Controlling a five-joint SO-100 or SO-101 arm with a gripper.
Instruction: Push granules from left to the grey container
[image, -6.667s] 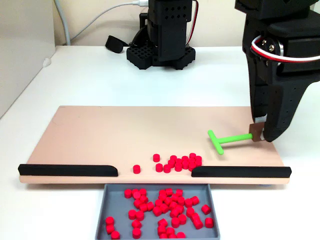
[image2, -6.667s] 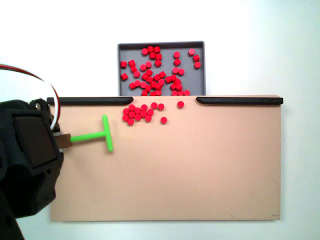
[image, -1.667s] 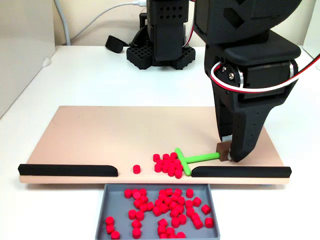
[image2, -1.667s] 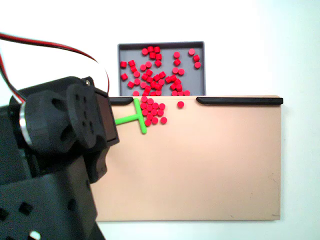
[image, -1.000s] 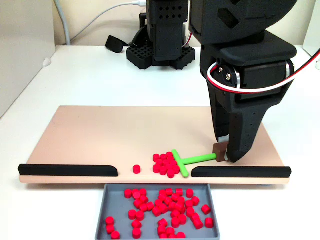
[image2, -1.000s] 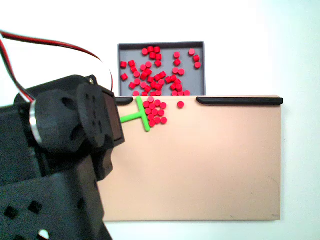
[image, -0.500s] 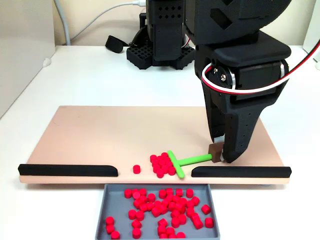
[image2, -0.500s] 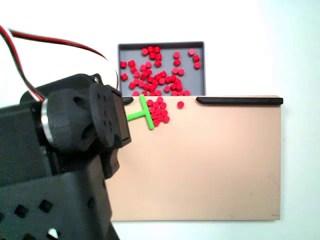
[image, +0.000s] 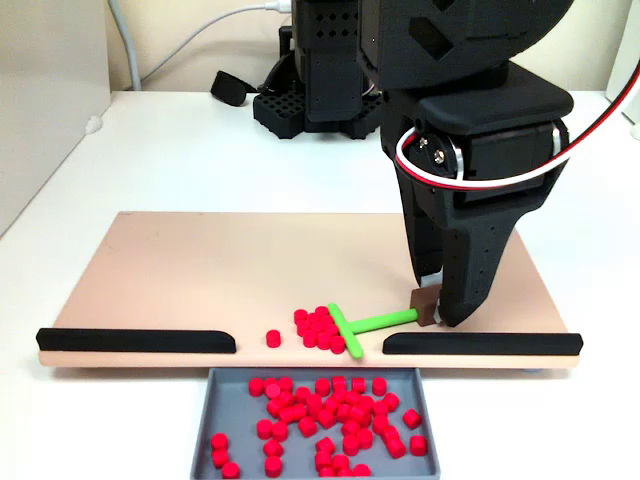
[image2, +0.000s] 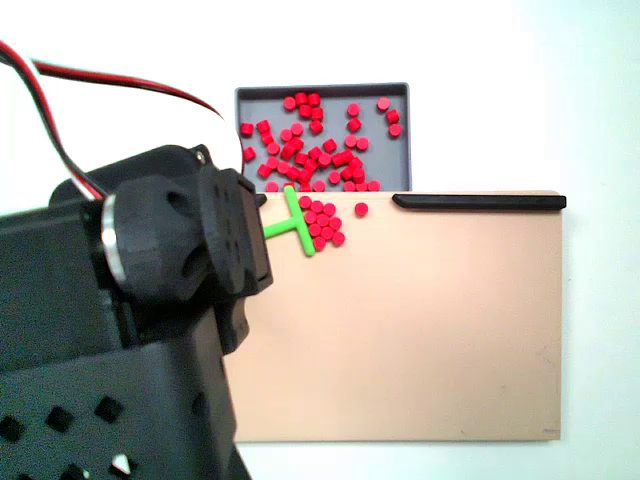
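A cluster of red granules (image: 316, 328) (image2: 322, 224) lies on the beige board (image: 200, 270) (image2: 420, 330) by the gap between two black strips. One stray granule (image: 273, 338) (image2: 361, 209) sits apart. The green T-shaped pusher (image: 350, 328) (image2: 296, 222) presses its crossbar against the cluster. My black gripper (image: 432, 308) is shut on the brown block at the pusher's stem end. The grey container (image: 222, 412) (image2: 322, 95) below the board's edge holds many granules. In a fixed view from above, the arm (image2: 150, 300) hides the gripper tips.
Two black strips (image: 135, 341) (image: 482, 344) line the board's near edge with a gap over the container. A black arm base (image: 325, 95) and a cable (image: 190, 40) stand at the back of the white table.
My gripper and the pusher have moved left in the front fixed view. The granule cluster has been pushed along toward the gap over the container.
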